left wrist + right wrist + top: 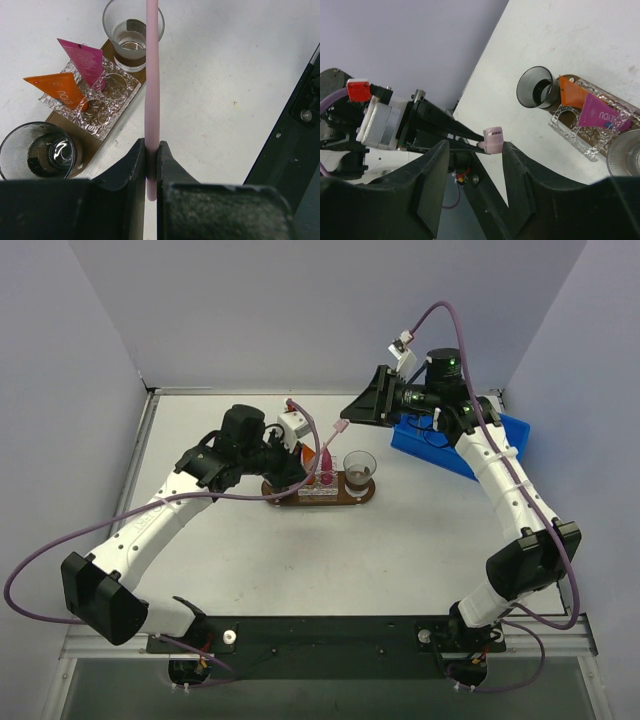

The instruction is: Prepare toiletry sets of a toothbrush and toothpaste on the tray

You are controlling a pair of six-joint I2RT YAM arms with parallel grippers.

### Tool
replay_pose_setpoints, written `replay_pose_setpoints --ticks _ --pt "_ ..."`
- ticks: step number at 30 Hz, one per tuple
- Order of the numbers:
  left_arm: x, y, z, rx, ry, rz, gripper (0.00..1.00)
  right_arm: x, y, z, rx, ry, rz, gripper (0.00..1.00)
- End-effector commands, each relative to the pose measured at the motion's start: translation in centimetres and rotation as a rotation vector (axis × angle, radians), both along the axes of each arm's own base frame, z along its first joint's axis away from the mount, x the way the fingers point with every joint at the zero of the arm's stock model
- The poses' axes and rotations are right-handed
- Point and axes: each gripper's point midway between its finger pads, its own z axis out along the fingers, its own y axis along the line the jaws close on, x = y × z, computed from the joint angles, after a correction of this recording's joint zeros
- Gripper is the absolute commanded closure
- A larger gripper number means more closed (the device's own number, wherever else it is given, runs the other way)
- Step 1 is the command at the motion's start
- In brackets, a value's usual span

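Observation:
My left gripper [151, 160] is shut on the lower end of the toothbrush [151, 75], a thin pale-pink stick held in the air well above the tray [95, 144]. From above, the left gripper [298, 462] sits at the tray's [362, 498] left end, and the toothbrush head [340, 426] points toward my right gripper [352, 412]. The right gripper [474, 145] is open, with the squarish toothbrush head [494, 139] between its fingers, close to one finger [512, 155]. Both toothpaste tubes, orange [57, 87] and magenta [82, 57], stand in a clear holder [107, 102] on the tray.
Two glasses [133, 32] [37, 150] stand at the tray's two ends. A blue bin [460, 445] lies at the back right, under the right arm. Grey walls close in the table's far and side edges.

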Motion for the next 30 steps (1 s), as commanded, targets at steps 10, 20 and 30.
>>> replay_pose_setpoints --ticks 10,20,30 --pt "-1.6 -2.0 1.7 -0.064 -0.029 -0.078 1.0 -2.4 0.4 -0.6 -0.004 0.022 0.118 0.61" --pt "-1.7 -2.1 1.8 -0.058 -0.033 -0.07 1.0 -3.2 1.1 -1.2 0.0 0.051 0.153 0.71" --pt "-1.8 -1.9 1.9 -0.06 -0.034 -0.063 1.0 -4.1 1.9 -1.8 -0.011 0.061 0.175 0.71"
